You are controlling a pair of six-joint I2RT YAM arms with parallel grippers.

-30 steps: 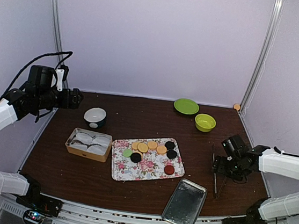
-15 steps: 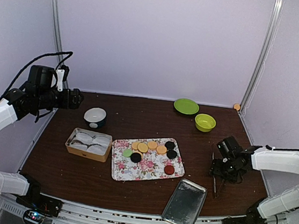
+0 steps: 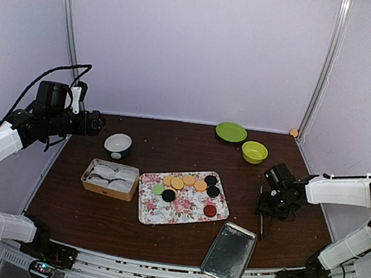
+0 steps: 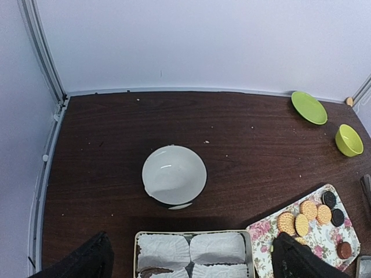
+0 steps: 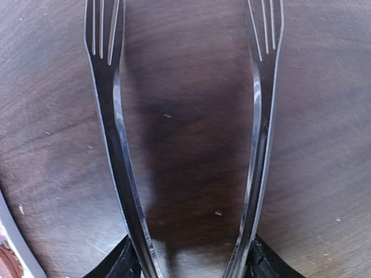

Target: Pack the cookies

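Left pincer (image 3: pixel 95 123): wide apart, up high
Right pincer (image 5: pixel 191 263): we see it clamped on tongs (image 5: pixel 119 150)
Nearby: cookies (image 3: pixel 187 183) on floral tray (image 3: pixel 181 209), tin (image 3: pixel 109 178) of paper cups (image 4: pixel 191 249) beside it

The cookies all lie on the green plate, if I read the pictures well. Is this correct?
Not quite. The cookies all lie on the floral tray, not on the green plate, which holds none of them. The top external view shows this.

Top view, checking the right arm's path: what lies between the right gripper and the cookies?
Only bare table, then the floral tray's rim, before the cookies; the top view shows it.
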